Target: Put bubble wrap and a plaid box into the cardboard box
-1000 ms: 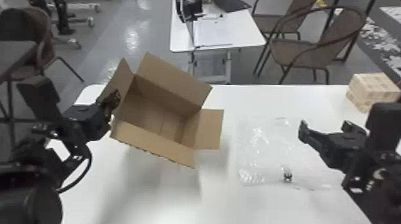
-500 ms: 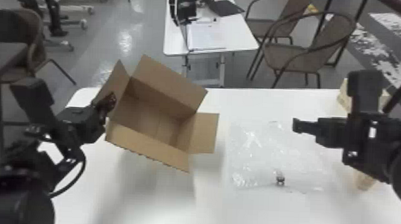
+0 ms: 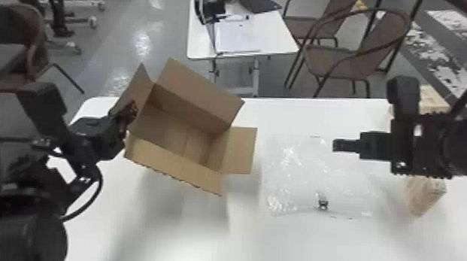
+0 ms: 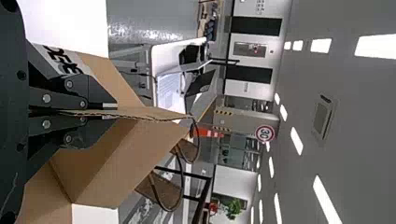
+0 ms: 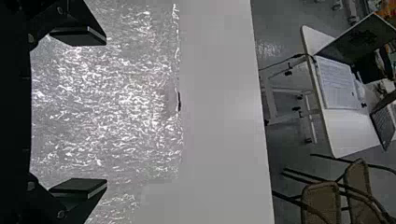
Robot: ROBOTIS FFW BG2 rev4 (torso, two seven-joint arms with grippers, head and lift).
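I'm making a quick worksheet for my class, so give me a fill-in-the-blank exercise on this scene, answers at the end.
The left gripper is closed on one folded-out ____ of the cardboard box.
The right gripper is not shut but ____.
The bubble wrap lies on the white ____.
From the robot's side, the wrap is to the ____ of the box.

Missing words: flap; open; table; right.

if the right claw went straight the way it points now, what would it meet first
The right claw would probably meet the bubble wrap on the white table, though its height above that is hard to judge.
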